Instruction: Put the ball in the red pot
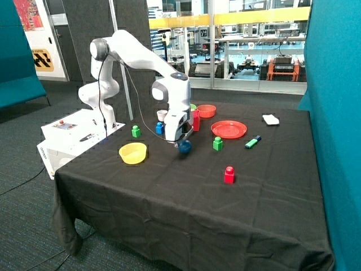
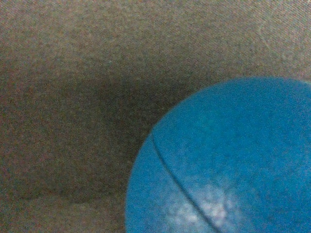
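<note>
Parked low over the small dark blue smooth ball point(image 1: 184, 147) on the black cloth, presumably for pickup, gripper point(image 1: 182, 139) finger state impossible to tell, tall red square-sided pot point(image 1: 196, 120) nearby awaiting delivery.

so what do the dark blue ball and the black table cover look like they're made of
The dark blue ball looks like smooth moulded plastic or hard rubber: it has a glossy highlight and a thin seam line across it, though the look leaves the exact material open. The black table cover looks like woven matte fabric: the wrist view shows a fine weave, and it hangs in soft folds at the corner. The gripper is right at the ball.
</note>
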`<control>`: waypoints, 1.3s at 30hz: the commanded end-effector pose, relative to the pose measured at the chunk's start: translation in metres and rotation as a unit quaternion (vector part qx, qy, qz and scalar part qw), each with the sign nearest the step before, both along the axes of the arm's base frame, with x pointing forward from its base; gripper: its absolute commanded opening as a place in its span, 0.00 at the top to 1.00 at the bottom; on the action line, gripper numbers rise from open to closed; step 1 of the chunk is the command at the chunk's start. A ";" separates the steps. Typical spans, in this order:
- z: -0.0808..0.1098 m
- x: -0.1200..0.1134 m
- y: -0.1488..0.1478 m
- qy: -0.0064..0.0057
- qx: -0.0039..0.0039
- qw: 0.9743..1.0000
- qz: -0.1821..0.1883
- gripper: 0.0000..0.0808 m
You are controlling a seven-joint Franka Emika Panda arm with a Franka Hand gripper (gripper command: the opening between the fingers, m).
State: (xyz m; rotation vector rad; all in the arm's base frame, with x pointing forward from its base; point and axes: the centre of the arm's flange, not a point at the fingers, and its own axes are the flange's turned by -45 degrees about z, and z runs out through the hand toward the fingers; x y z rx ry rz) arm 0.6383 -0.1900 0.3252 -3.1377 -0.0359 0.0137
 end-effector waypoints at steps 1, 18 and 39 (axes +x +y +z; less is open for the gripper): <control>-0.004 0.001 0.001 -0.004 -0.002 1.000 -0.002 0.12; -0.010 -0.001 -0.004 -0.004 -0.002 1.000 -0.014 0.12; -0.019 -0.005 0.001 -0.004 -0.002 1.000 -0.016 0.18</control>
